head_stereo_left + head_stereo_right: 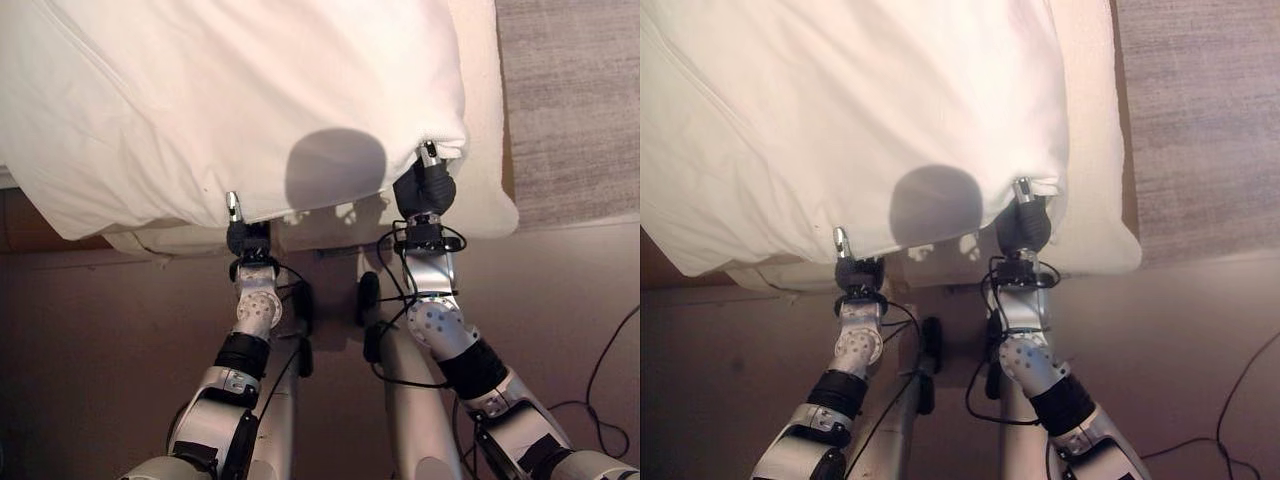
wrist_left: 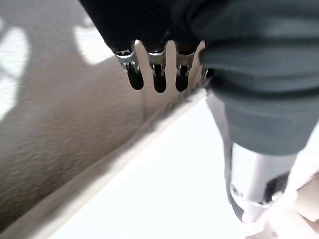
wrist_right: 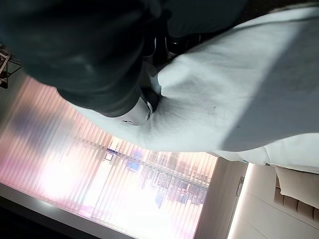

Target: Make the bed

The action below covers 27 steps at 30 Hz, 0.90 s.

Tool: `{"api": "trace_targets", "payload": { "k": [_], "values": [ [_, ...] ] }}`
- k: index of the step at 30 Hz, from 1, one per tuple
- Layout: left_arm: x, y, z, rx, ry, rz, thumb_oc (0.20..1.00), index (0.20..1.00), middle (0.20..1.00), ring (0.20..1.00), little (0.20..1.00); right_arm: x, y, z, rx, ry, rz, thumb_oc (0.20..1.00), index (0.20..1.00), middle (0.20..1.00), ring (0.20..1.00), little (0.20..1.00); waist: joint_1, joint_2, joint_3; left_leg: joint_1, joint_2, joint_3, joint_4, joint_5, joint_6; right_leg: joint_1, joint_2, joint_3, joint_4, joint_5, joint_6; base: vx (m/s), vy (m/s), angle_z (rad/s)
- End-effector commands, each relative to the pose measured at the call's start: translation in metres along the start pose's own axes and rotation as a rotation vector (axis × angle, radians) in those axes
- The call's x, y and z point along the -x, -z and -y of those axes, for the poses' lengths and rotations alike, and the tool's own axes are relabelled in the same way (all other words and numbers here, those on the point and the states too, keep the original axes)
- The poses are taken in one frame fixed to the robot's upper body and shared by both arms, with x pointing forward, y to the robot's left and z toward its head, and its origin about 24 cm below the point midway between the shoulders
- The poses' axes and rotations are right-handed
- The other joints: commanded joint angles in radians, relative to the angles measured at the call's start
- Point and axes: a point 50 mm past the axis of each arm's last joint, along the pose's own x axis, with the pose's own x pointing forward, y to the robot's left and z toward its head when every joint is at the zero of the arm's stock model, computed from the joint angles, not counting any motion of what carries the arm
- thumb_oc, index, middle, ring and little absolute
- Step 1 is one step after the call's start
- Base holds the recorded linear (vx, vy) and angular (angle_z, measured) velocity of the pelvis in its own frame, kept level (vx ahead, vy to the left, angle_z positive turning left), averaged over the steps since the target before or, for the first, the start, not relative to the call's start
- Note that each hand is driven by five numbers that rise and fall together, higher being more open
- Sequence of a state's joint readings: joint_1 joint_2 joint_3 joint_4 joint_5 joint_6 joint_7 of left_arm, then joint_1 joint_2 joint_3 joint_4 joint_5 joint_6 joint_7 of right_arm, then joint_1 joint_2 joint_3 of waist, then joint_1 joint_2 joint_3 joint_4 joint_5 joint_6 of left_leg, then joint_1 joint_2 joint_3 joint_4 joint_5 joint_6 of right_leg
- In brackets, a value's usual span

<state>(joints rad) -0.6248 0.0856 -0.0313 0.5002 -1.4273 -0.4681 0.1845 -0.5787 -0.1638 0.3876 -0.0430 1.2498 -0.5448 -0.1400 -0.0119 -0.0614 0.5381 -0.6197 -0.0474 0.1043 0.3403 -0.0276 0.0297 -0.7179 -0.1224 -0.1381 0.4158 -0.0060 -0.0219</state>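
Observation:
A white duvet [image 1: 250, 100] covers the bed, and its near edge hangs toward me. My left hand [image 1: 247, 240] is at that edge left of centre, thumb up over the hem and fingers under the cloth. In the left wrist view its fingers [image 2: 158, 74] are open and the thumb [image 2: 254, 184] lies along the white cloth. My right hand [image 1: 425, 190] holds the duvet's near right corner. In the right wrist view this hand [image 3: 99, 59] is curled round a bunch of the white cloth [image 3: 239, 99].
The mattress [image 1: 485, 150] sticks out past the duvet on the right. A grey carpet [image 1: 570, 100] lies beyond it. The brown bed base [image 1: 30, 230] shows at the left under the duvet. The right wrist view looks up at window blinds [image 3: 99, 189].

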Motion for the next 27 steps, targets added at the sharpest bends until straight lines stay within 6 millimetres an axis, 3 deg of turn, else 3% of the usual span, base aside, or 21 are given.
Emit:
{"api": "trace_targets", "payload": {
  "k": [1, 2, 6, 8, 10, 12, 14, 15, 17, 18, 27],
  "values": [
    [-0.009, -0.025, 0.004, -0.049, -0.006, 0.138, 1.0, 1.0, 1.0, 1.0, 1.0, 0.009, -0.031, -0.027, -0.081, -0.141, 0.186, 0.2, 0.2, 0.2, 0.2, 0.2, -0.002, -0.009, -0.104, -0.06, 0.005, -0.018, 0.028, -0.014, -0.037, -0.014, -0.065, 0.025, -0.006, 0.039, 0.15, 0.0, 0.0, 0.0],
    [-0.016, -0.038, 0.008, -0.048, -0.046, 0.198, 1.0, 1.0, 1.0, 1.0, 1.0, 0.011, -0.032, -0.024, -0.079, -0.109, 0.185, 0.2, 0.2, 0.2, 0.2, 0.2, -0.006, -0.01, -0.109, -0.06, 0.008, -0.017, 0.031, -0.017, -0.037, -0.014, -0.064, 0.027, -0.004, 0.036, 0.15, 0.0, 0.0, 0.0],
    [-0.02, -0.045, 0.01, -0.058, -0.067, 0.227, 1.0, 1.0, 1.0, 1.0, 1.0, 0.012, -0.033, -0.023, -0.072, -0.089, 0.186, 0.2, 0.2, 0.2, 0.2, 0.2, -0.008, -0.013, -0.11, -0.062, 0.01, -0.015, 0.04, -0.021, -0.036, -0.016, -0.064, 0.029, 0.004, 0.035, 0.149, 0.0, 0.007, -0.01],
    [-0.025, -0.067, 0.014, -0.068, -0.108, 0.316, 1.0, 1.0, 1.0, 1.0, 1.0, 0.014, -0.039, -0.02, -0.051, -0.067, 0.197, 0.2, 0.2, 0.2, 0.2, 0.2, -0.011, -0.013, -0.115, -0.062, 0.01, -0.011, 0.039, -0.02, -0.041, -0.018, -0.066, 0.028, 0.006, 0.036, 0.151, 0.01, 0.026, -0.04],
    [-0.025, -0.067, 0.014, -0.069, -0.109, 0.317, 1.0, 1.0, 1.0, 1.0, 1.0, 0.014, -0.039, -0.02, -0.05, -0.066, 0.197, 0.2, 0.2, 0.2, 0.2, 0.2, -0.011, -0.013, -0.115, -0.062, 0.01, -0.011, 0.039, -0.02, -0.041, -0.019, -0.066, 0.028, 0.006, 0.036, 0.151, 0.0, 0.0, 0.0],
    [-0.028, -0.092, 0.01, -0.103, -0.159, 0.395, 1.0, 1.0, 1.0, 1.0, 1.0, 0.017, -0.044, -0.018, -0.03, -0.048, 0.207, 0.2, 0.2, 0.2, 0.2, 0.2, -0.009, -0.012, -0.123, -0.066, 0.01, -0.009, 0.045, -0.025, -0.038, -0.025, -0.066, 0.034, 0.01, 0.037, 0.153, 0.0, 0.015, -0.01],
    [-0.028, -0.103, 0.009, -0.125, -0.174, 0.432, 1.0, 1.0, 1.0, 1.0, 1.0, 0.018, -0.045, -0.016, -0.01, -0.04, 0.203, 0.2, 0.2, 0.2, 0.2, 0.2, -0.009, -0.011, -0.126, -0.073, 0.01, -0.008, 0.048, -0.02, -0.037, -0.03, -0.066, 0.034, 0.01, 0.041, 0.15, 0.0, 0.013, -0.04],
    [-0.028, -0.106, 0.009, -0.129, -0.173, 0.443, 0.875, 0.875, 0.875, 0.875, 0.875, 0.018, -0.045, -0.016, -0.008, -0.042, 0.203, 0.2, 0.2, 0.2, 0.2, 0.2, -0.009, -0.009, -0.127, -0.07, 0.011, -0.009, 0.048, -0.026, -0.037, -0.027, -0.066, 0.035, 0.012, 0.036, 0.151, 0.0, 0.0, 0.0],
    [-0.029, -0.109, 0.012, -0.141, -0.177, 0.459, 0.304, 0.304, 0.304, 0.304, 0.304, 0.02, -0.044, -0.015, -0.008, -0.034, 0.196, 0.2, 0.2, 0.2, 0.2, 0.2, -0.008, -0.008, -0.129, -0.071, 0.011, -0.01, 0.05, -0.024, -0.039, -0.027, -0.065, 0.034, 0.014, 0.034, 0.15, 0.0, 0.0, 0.0],
    [-0.029, -0.11, 0.012, -0.141, -0.177, 0.459, 0.2, 0.2, 0.2, 0.2, 0.2, 0.019, -0.044, -0.016, -0.009, -0.034, 0.197, 0.2, 0.2, 0.2, 0.2, 0.2, -0.009, -0.009, -0.129, -0.075, 0.01, -0.01, 0.048, -0.018, -0.039, -0.03, -0.066, 0.034, 0.011, 0.04, 0.149, 0.0, 0.0, 0.0],
    [-0.019, -0.116, 0.011, -0.141, -0.167, 0.508, 0.2, 0.2, 0.2, 0.2, 0.2, 0.024, -0.05, -0.011, 0.018, 0.005, 0.214, 0.2, 0.2, 0.2, 0.2, 0.2, -0.007, -0.003, -0.131, -0.054, 0.008, -0.015, 0.038, -0.02, -0.042, -0.008, -0.06, 0.038, 0.003, 0.035, 0.15, 0.0, 0.0, 0.0]
  ]
}}
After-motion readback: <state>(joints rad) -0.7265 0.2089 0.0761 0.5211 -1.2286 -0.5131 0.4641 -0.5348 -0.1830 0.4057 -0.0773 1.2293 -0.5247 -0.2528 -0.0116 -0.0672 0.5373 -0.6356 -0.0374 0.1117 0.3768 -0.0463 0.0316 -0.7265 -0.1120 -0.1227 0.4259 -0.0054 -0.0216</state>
